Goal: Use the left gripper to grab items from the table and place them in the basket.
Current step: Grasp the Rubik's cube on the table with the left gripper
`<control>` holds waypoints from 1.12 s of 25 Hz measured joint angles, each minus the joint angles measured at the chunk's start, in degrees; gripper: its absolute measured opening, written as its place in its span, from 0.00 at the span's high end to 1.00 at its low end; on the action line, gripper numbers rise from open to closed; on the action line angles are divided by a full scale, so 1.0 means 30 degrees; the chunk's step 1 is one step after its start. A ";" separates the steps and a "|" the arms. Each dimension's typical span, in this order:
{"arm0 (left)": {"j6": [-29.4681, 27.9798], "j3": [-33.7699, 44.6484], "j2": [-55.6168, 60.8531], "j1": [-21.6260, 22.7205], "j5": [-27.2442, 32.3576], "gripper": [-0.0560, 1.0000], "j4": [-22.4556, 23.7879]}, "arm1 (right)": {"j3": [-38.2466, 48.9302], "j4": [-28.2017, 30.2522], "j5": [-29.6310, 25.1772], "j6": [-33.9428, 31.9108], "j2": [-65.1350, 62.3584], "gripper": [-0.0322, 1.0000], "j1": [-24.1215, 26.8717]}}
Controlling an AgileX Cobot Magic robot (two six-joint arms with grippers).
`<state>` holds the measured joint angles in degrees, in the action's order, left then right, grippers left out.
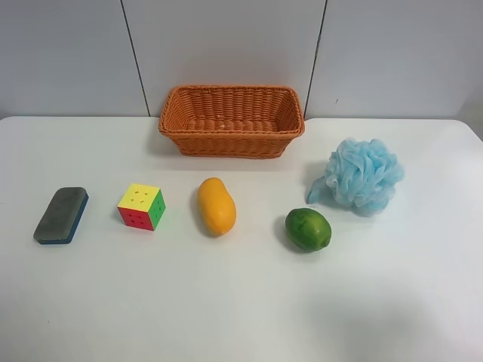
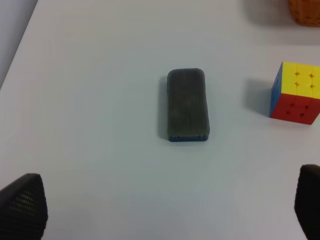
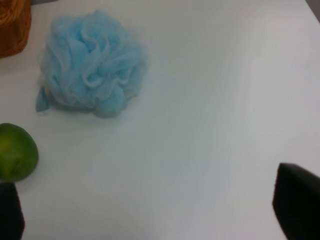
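Observation:
On the white table [image 1: 241, 302] lie, across the exterior high view, a grey-and-blue eraser block [image 1: 61, 215], a puzzle cube [image 1: 142, 207], a mango [image 1: 216, 206], a green fruit [image 1: 308, 229] and a light blue pouf [image 1: 364, 175]. The empty wicker basket [image 1: 232, 121] stands at the far edge. No arm shows in that view. My left gripper [image 2: 165, 210] is open above the table, with the eraser [image 2: 187, 105] ahead of it and the cube [image 2: 296, 92] to one side. My right gripper [image 3: 152, 210] is open, with the pouf [image 3: 92, 72] and green fruit [image 3: 16, 151] ahead.
A grey panelled wall rises behind the basket. A corner of the basket shows in the right wrist view [image 3: 14, 25] and in the left wrist view [image 2: 304, 11]. The table's edge [image 2: 17, 47] runs beyond the eraser in the left wrist view.

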<state>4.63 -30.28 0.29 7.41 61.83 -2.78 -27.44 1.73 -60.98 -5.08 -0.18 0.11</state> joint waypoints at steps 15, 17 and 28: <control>0.0000 0.0000 0.0000 0.0000 0.0000 0.01 0.0000 | 0.0000 0.0000 0.0000 0.0000 0.0000 0.01 0.0000; 0.0000 0.0000 0.0000 0.0000 -0.0038 0.01 0.0000 | 0.0000 0.0000 0.0000 0.0000 0.0000 0.01 0.0000; -0.0019 0.0000 0.0000 0.0000 -0.0493 0.01 -0.0018 | 0.0000 0.0000 0.0000 0.0000 0.0000 0.01 0.0000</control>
<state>4.57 -30.28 0.29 7.41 60.35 -2.84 -27.44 1.73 -60.98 -5.08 -0.18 0.11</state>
